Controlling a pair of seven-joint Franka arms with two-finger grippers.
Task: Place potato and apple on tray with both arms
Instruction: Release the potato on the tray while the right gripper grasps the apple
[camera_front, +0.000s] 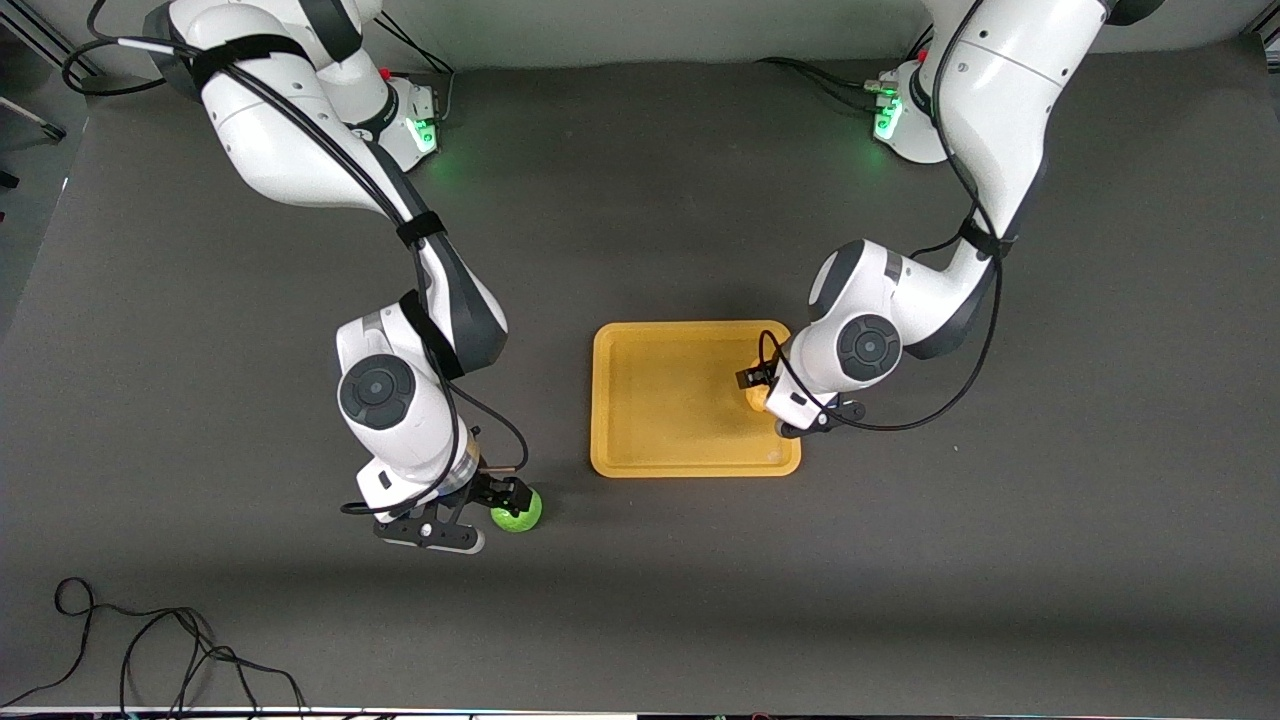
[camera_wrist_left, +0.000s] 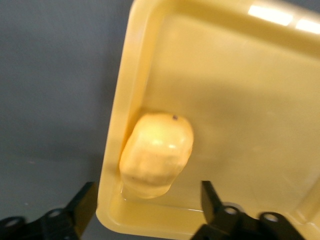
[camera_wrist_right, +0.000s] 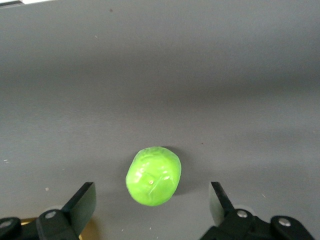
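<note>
The yellow-orange potato (camera_wrist_left: 156, 152) lies in the tray (camera_wrist_left: 240, 100) against the rim at the left arm's end; in the front view only a bit of the potato (camera_front: 756, 398) shows under the wrist. My left gripper (camera_wrist_left: 147, 210) is open over it, one finger on each side, not touching; in the front view the left gripper (camera_front: 768, 402) is mostly hidden. The green apple (camera_wrist_right: 153, 175) rests on the dark table, nearer to the front camera than the tray (camera_front: 660, 400). My right gripper (camera_wrist_right: 151, 205) is open well above the apple (camera_front: 517, 510), fingers apart from it.
A dark grey mat (camera_front: 950, 560) covers the table. Loose black cable loops (camera_front: 150, 640) lie by the table's near edge at the right arm's end. Most of the tray floor is bare.
</note>
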